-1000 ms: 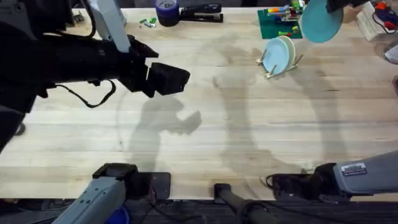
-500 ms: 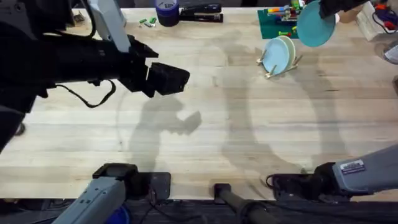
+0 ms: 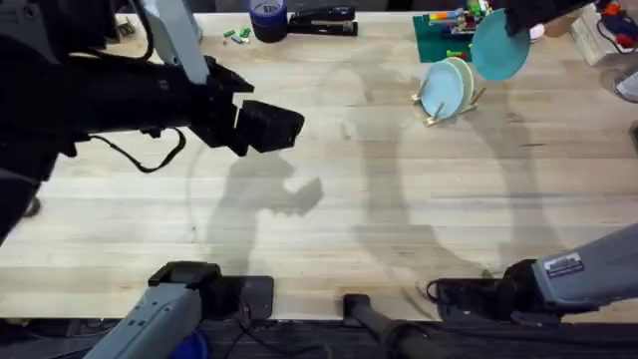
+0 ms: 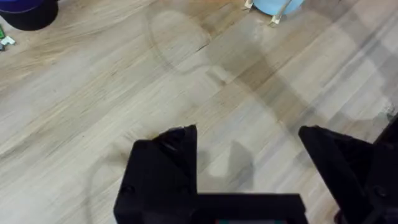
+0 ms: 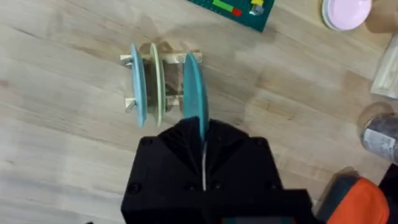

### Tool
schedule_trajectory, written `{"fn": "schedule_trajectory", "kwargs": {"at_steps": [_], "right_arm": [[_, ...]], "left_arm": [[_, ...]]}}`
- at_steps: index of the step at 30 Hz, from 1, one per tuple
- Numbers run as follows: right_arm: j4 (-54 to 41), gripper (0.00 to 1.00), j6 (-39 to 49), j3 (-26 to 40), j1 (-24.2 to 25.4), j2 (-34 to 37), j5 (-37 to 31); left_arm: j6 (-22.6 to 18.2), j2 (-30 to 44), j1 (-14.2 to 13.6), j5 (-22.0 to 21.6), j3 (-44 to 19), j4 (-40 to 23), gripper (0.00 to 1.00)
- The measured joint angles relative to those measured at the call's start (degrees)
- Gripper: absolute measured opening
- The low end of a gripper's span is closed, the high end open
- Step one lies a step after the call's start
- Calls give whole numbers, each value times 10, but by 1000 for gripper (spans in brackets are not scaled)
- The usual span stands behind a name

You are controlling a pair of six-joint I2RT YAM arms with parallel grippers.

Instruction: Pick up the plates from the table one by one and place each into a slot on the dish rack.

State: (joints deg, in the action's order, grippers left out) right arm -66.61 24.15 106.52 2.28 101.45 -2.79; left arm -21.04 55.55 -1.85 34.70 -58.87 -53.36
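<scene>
From overhead, one round turquoise plastic plate (image 3: 497, 46) is seen clenched in the right tool (image 3: 525, 18) above the small light-wood dish rack (image 3: 451, 103), where two plates, pale blue (image 3: 437, 90) and cream (image 3: 462, 78), stand on edge beside a green brick baseplate (image 3: 443, 38). In the left wrist view, the left tool (image 4: 249, 152) is held released over the bare wood-grain desk (image 4: 93, 93). In the right wrist view, the turquoise plate is gripped edge-on, just beside the cream plate, over the rack's pegs.

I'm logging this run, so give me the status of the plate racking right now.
Done: a pale blue plate and a cream plate stand on edge in the dish rack. In hand: the right gripper holds the turquoise plate on edge above the rack beside them. Left: seating it in a slot and releasing. The left gripper is open, holding nothing.
</scene>
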Motion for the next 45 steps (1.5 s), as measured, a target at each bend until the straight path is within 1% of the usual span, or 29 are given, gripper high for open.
{"fn": "schedule_trajectory", "kwargs": {"at_steps": [13, 24, 38, 45], "right_arm": [[0, 29, -12, 0, 0, 20, 0], [-9, 29, -14, 0, -5, 59, 0], [-9, 29, -15, 0, -13, 62, 0], [-10, 29, -14, 0, -13, 91, 0]], "left_arm": [[0, 0, 0, 0, 0, 0, 994], [0, 0, 0, 0, 0, 0, 995], [0, 0, 0, 0, 0, 0, 995], [0, 0, 0, 0, 0, 0, 994]]}}
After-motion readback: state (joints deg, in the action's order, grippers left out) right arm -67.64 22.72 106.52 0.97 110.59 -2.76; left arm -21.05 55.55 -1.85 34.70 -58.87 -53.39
